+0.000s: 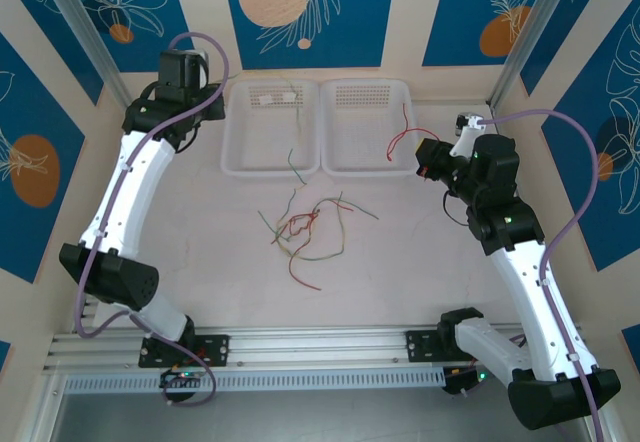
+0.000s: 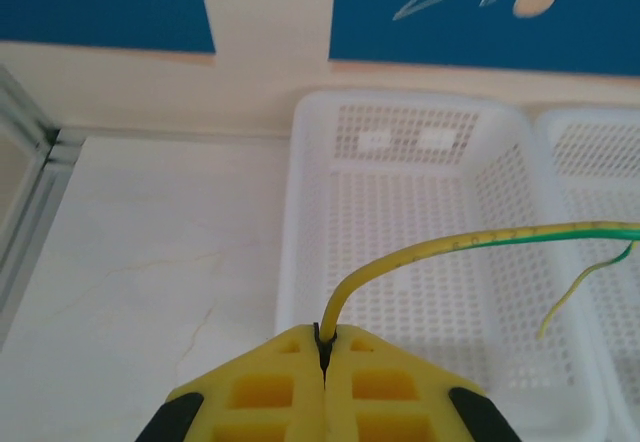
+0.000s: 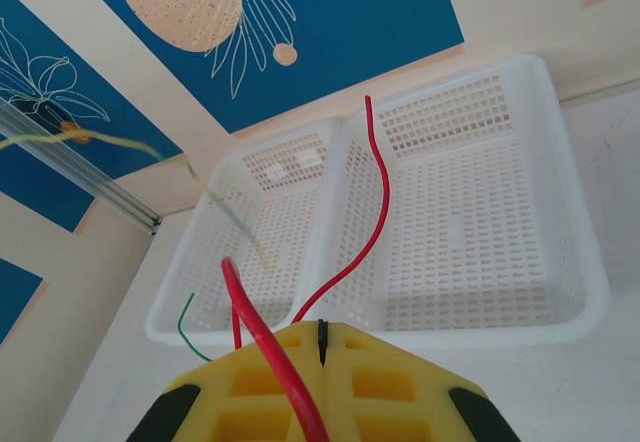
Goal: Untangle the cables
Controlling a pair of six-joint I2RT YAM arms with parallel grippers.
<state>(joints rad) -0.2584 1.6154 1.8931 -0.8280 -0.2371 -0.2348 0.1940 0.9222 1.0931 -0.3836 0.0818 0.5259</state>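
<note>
Pinching a yellow-and-green wire, the left jaws are shut tight, the yellow fingers meeting with the wire's end nipped in the seam between them. From there the wire arcs up and runs off to the right above the left basket, a white perforated plastic one, and its colour shifts from yellow to green along the run. A second thin yellowish-green strand droops near the right edge of that view.

The right jaws are likewise closed, gripping a red wire that climbs in a curve in front of the right basket. Another stretch of red crosses the left finger close to the lens.

Seen from overhead, the left arm reaches to the far-left corner beside the left basket. The right arm holds its wrist just beside the right basket's near right corner, with the red wire over that basket's right side. The rest of the cables lie in a loose tangle of red, green and tan on the white bench, in front of the baskets and between the two arms. One short green wire lies across the near rim of the left basket. Blue wall panels with white leaf outlines and peach discs stand behind.
</note>
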